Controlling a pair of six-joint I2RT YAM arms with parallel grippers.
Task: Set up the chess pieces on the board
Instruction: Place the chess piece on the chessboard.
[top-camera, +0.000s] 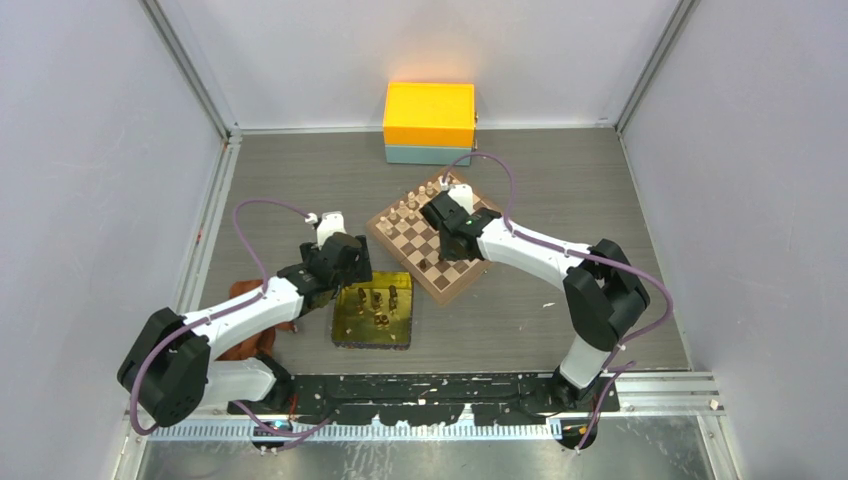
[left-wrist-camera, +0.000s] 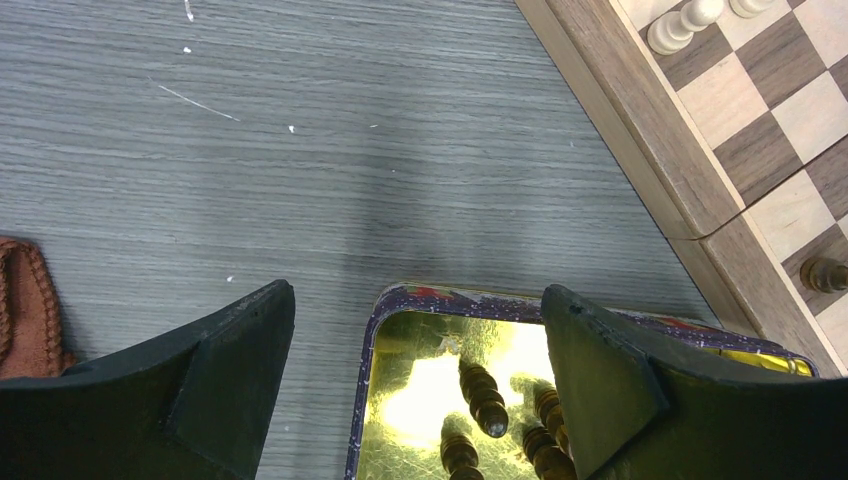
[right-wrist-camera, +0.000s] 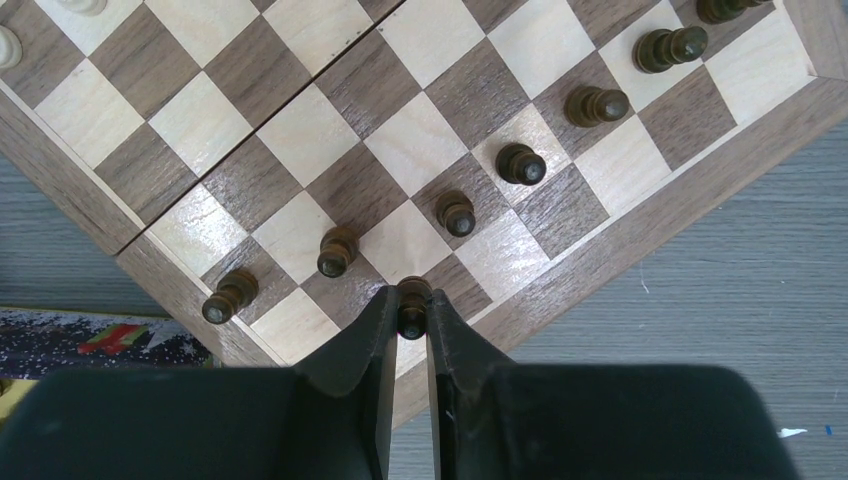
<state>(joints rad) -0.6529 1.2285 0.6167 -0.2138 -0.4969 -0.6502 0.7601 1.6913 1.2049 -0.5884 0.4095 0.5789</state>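
From above, the square, checkered, tan-bordered wooden chessboard (top-camera: 400, 245) is lying askew at mid-table, with the shiny gold square tray (top-camera: 372, 345) just beside its near corner; the right gripper (top-camera: 445, 218) is hanging over the board and the left gripper (top-camera: 345, 275) over the tray's far corner; small pale beige wooden chessmen (top-camera: 405, 210) are standing along the board's far-left edge. In the left wrist view the left fingers are standing wide apart with nothing between them, straddling the tray's corner; several tiny dark-brown wooden chessmen (left-wrist-camera: 483, 395) are lying on their sides in the tray (waiting their turn, I judge). In the right wrist view the right jaws are clamping one tiny dark-brown chessman (right-wrist-camera: 413, 293) over a back-row square right by the border, just behind a diagonal line of dark-brown pieces (right-wrist-camera: 456, 213) standing on their squares; whether its base is touching the wood I cannot tell. The danger, I think, is lying in the release: the piece is sitting near the edge of its square, so opening jaws may be dragging or tipping it toward the border; a finger swinging wide may be knocking the nearest standing piece; on the left, fingers descending this close to the rim may be striking the tray and scattering what is lying inside.
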